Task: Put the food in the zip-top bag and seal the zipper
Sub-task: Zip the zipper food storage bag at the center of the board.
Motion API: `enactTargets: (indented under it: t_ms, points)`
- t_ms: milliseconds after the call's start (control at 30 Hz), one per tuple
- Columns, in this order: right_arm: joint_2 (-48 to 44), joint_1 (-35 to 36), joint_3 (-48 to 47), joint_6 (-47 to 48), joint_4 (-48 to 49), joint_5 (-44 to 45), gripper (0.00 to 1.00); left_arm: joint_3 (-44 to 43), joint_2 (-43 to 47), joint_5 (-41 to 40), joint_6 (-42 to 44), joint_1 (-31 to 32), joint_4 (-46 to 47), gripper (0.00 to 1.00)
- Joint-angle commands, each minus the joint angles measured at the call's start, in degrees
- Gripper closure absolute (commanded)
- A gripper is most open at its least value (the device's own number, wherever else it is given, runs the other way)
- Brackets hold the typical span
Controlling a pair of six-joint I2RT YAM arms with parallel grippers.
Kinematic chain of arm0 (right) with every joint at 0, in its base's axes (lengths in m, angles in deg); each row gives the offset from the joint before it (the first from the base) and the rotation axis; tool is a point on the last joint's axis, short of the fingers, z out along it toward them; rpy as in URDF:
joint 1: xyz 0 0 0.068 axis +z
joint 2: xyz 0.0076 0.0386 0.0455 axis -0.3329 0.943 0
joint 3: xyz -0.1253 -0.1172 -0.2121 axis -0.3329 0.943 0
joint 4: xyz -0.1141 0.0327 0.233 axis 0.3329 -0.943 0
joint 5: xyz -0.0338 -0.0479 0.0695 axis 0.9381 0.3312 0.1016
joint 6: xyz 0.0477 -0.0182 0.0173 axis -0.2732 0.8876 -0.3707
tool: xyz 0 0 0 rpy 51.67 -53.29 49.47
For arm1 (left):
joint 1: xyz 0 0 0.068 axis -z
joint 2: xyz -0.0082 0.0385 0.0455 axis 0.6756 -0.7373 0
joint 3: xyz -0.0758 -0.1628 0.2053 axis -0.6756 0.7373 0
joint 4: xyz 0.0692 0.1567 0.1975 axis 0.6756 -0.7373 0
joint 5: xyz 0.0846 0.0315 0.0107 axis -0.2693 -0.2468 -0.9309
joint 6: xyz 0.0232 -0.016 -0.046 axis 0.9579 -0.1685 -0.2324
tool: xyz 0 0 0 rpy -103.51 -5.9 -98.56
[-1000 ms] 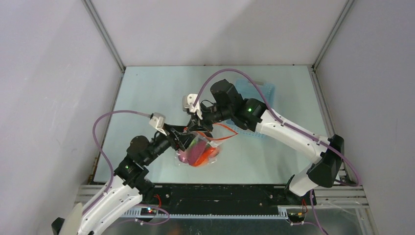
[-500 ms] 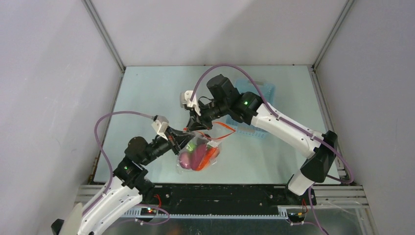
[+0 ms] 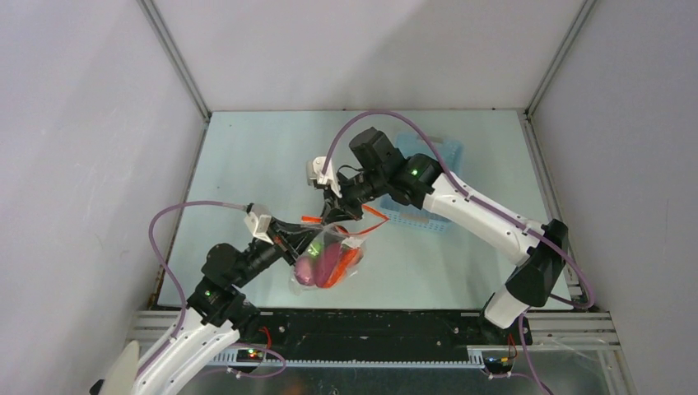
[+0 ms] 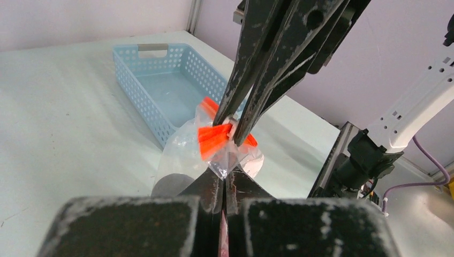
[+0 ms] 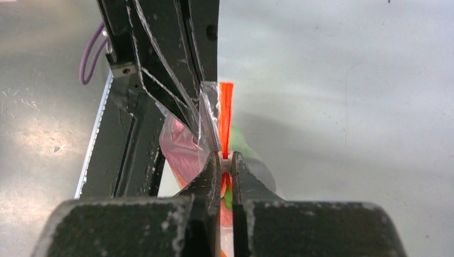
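The zip-top bag (image 3: 323, 262) hangs above the table between my two grippers. Food fills it: a purple piece (image 3: 310, 268), an orange one (image 3: 346, 262) and a green one (image 3: 316, 247). My left gripper (image 4: 224, 180) is shut on a clear corner of the bag (image 4: 227, 163), just below the zipper (image 4: 213, 139). My right gripper (image 5: 225, 158) comes down from above and is shut on the zipper (image 5: 226, 112) at its small white slider. In the right wrist view, pink food (image 5: 179, 149) and green food (image 5: 239, 142) show through the plastic. The left fingers (image 5: 170, 85) stand just behind the strip.
A light-blue perforated basket (image 3: 434, 188) sits on the table behind the bag, under the right arm; it also shows in the left wrist view as the basket (image 4: 140, 75). The right arm's base (image 4: 369, 155) stands at the table's near edge.
My left gripper has shut on the bag's corner. The left arm has drawn back to the left, and the bag has shifted slightly left and toward the near edge. The right gripper stays shut.
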Motion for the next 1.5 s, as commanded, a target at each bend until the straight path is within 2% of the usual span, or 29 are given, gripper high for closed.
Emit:
enactTargets:
  t_ms: [0,233,533,800,1067,1167,1200,1233,1267,1300,1333,1433,1467]
  points:
    - [-1.82,-1.17,3.18,2.41,-5.58,4.91,1.00,-0.32,1.36,-4.35,-0.79,0.25,5.48,1.00]
    - [-6.80,-4.46,11.29,0.57,-5.68,12.21,1.00,0.01,3.26,-18.78,-2.33,0.21,1.77,1.00]
    - [-12.32,-8.68,17.04,-0.49,-5.49,14.80,1.00,0.82,5.25,-23.32,-2.03,0.27,0.61,1.00]
    - [-13.82,-12.90,21.01,-2.15,-6.86,18.81,1.00,1.55,8.31,-31.73,-2.08,0.26,-2.13,1.00]
    - [-17.77,-14.32,25.17,-4.43,-5.45,22.26,1.00,1.17,7.58,-33.86,-2.32,0.23,-2.83,1.00]
    - [-20.69,-14.32,26.49,-6.61,-1.94,24.43,0.98,1.10,7.25,-34.62,-2.63,0.26,-2.88,1.00]
    - [-21.24,-14.28,26.60,-8.88,-0.81,26.42,0.92,1.15,7.09,-34.99,-2.81,0.27,-2.68,1.00]
    - [-22.61,-14.07,26.64,-10.12,1.35,27.59,0.69,1.16,6.55,-35.92,-3.22,0.27,-2.46,1.00]
    - [-23.33,-13.89,26.67,-12.48,2.41,30.36,0.33,1.12,6.17,-36.78,-3.59,0.27,-2.03,1.00]
    - [-25.02,-13.58,26.92,-13.68,4.72,32.24,0.17,1.05,4.98,-39.86,-4.91,0.27,-1.78,1.00]
    - [-25.95,-13.47,27.25,-16.42,6.17,36.33,0.05,1.03,4.24,-41.78,-5.54,0.27,-1.18,1.00]
    - [-32.33,-13.87,30.17,-22.55,13.73,45.11,0.01,-0.12,-2.08,-55.03,-9.10,0.15,-0.89,1.00]
    - [-33.73,-14.45,31.73,-26.11,16.30,49.15,0.01,-1.66,-5.59,-56.84,-8.86,0.00,-0.81,1.00]
